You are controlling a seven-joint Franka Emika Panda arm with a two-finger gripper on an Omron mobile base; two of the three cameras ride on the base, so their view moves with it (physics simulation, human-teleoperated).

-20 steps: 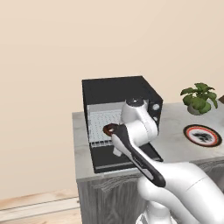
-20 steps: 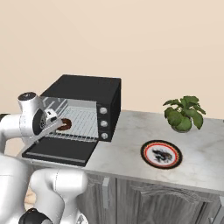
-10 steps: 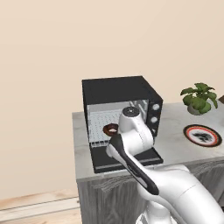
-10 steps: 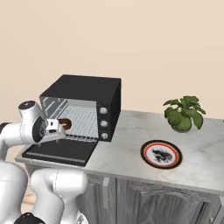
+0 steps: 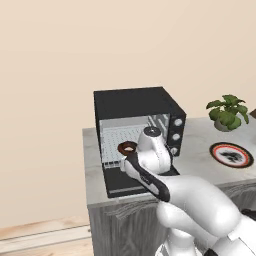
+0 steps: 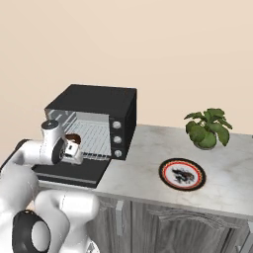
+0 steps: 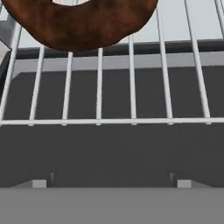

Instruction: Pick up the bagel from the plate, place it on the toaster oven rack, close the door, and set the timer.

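The dark brown bagel (image 5: 126,147) (image 6: 72,138) (image 7: 78,26) lies on the front left of the silver toaster oven rack (image 5: 120,136) (image 6: 95,132) (image 7: 131,87). Just in front of it, over the folded-down black door (image 5: 120,184) (image 6: 69,173) (image 7: 109,148), my gripper (image 6: 74,149) (image 7: 109,183) is open and its jaws stand wide apart with nothing between them. The bagel is free of the fingers. Far off to the right, the red-rimmed plate (image 5: 213,154) (image 6: 162,174) sits on the counter with no bagel on it.
The black toaster oven (image 5: 135,102) (image 6: 99,99) has three knobs (image 5: 176,135) (image 6: 116,140) on its right side. A potted green plant (image 5: 227,112) (image 6: 205,128) stands behind the plate. The marble counter (image 5: 200,150) (image 6: 143,163) runs between oven and plate.
The hand has shifted a little lower and sideways in front of the oven mouth. The bagel stays put on the rack, and the jaws have stayed open.
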